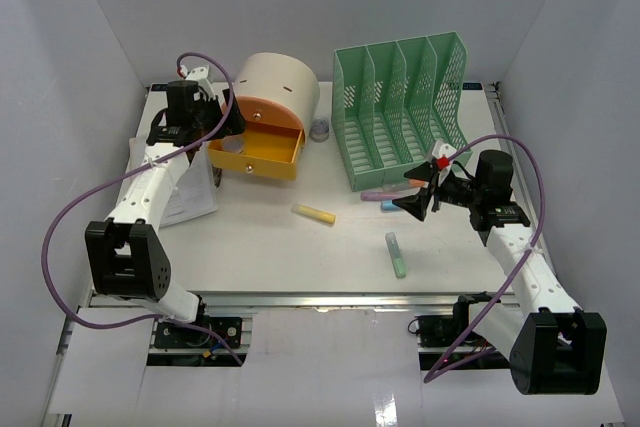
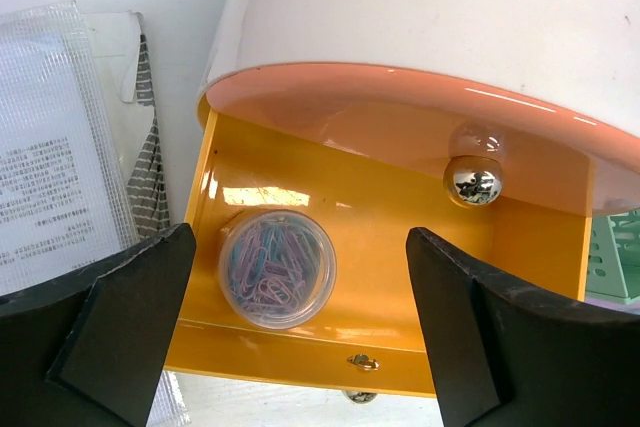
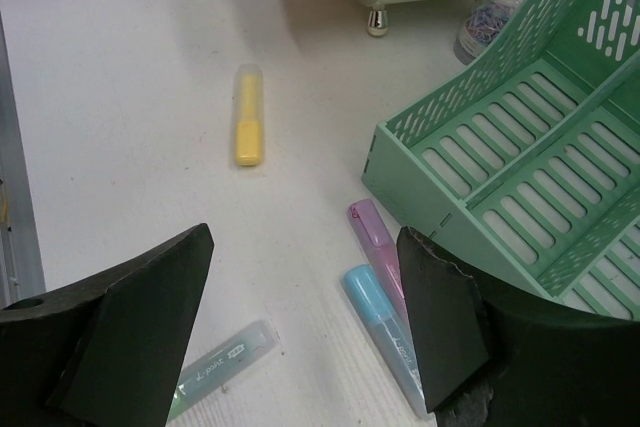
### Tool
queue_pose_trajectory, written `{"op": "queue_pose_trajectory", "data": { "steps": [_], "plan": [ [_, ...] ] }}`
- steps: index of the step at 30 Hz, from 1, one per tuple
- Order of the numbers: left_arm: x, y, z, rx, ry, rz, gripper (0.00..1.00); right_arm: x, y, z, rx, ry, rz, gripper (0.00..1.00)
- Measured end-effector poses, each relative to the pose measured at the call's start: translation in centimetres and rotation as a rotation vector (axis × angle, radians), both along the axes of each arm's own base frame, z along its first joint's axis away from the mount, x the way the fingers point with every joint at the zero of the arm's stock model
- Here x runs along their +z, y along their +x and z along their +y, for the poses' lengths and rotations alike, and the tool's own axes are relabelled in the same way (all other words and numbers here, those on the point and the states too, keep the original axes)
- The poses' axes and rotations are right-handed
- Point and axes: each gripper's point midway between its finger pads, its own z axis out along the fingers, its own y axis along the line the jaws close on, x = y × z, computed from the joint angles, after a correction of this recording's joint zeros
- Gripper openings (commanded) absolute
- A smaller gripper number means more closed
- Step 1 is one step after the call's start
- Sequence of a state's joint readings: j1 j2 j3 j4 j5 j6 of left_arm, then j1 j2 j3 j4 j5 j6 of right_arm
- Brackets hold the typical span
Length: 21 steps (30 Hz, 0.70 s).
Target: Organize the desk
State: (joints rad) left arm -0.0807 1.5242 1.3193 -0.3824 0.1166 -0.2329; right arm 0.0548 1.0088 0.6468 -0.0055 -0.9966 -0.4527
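Note:
The white desk (image 1: pixel 260 247) holds a cream round organizer (image 1: pixel 282 85) with its orange drawer (image 1: pixel 258 152) pulled open. My left gripper (image 1: pixel 222 129) hovers over the drawer, open and empty. Between its fingers (image 2: pixel 300 332) a clear round box of paper clips (image 2: pixel 277 267) lies inside the drawer (image 2: pixel 400 207). My right gripper (image 1: pixel 415 199) is open and empty, well above the desk (image 3: pixel 305 317). Under it lie a pink highlighter (image 3: pixel 375 242) and a blue one (image 3: pixel 385 332), with a green one (image 3: pixel 215 367) to the left.
A yellow highlighter (image 1: pixel 314 214) lies mid-desk and the green one (image 1: pixel 397 254) near the front rail. A green file rack (image 1: pixel 400 107) stands at the back right, with a second box of clips (image 1: pixel 320 130) beside it. A mesh pouch of papers (image 1: pixel 190 197) lies at the left.

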Motion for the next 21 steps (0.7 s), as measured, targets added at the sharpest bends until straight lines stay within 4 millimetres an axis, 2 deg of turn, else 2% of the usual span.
{"op": "queue_pose_trajectory", "data": {
  "steps": [4,8,11,14,16,17,18,21],
  "plan": [
    [0.3,0.0,-0.1,-0.003,-0.003,-0.01,0.98,-0.1,0.4,-0.7,-0.026,-0.001,0.004,0.81],
    [1.5,-1.4,-0.2,-0.019,-0.01,-0.075,0.98,-0.4,1.7,-3.0,-0.138,-0.014,0.032,0.84],
    [2.5,-5.3,-0.3,-0.049,-0.021,-0.165,0.98,-1.1,3.2,-5.5,-0.305,-0.068,0.091,0.86],
    [4.1,-9.1,-0.4,-0.072,-0.029,-0.291,0.98,-1.4,4.6,-8.3,-0.483,-0.146,0.139,0.92],
    [5.2,-10.7,-0.4,-0.083,-0.033,-0.361,0.98,-1.7,5.3,-10.3,-0.601,-0.2,0.164,0.98],
    [6.2,-11.0,-0.4,-0.086,-0.036,-0.415,0.98,-2.1,5.4,-11.3,-0.661,-0.228,0.189,0.94],
    [6.3,-11.5,-0.4,-0.087,-0.037,-0.441,0.98,-2.6,5.5,-12.5,-0.726,-0.263,0.215,0.9],
    [6.1,-12.7,-0.3,-0.087,-0.039,-0.481,0.98,-4.4,5.3,-16.2,-0.916,-0.377,0.285,0.9]
  ]
}}
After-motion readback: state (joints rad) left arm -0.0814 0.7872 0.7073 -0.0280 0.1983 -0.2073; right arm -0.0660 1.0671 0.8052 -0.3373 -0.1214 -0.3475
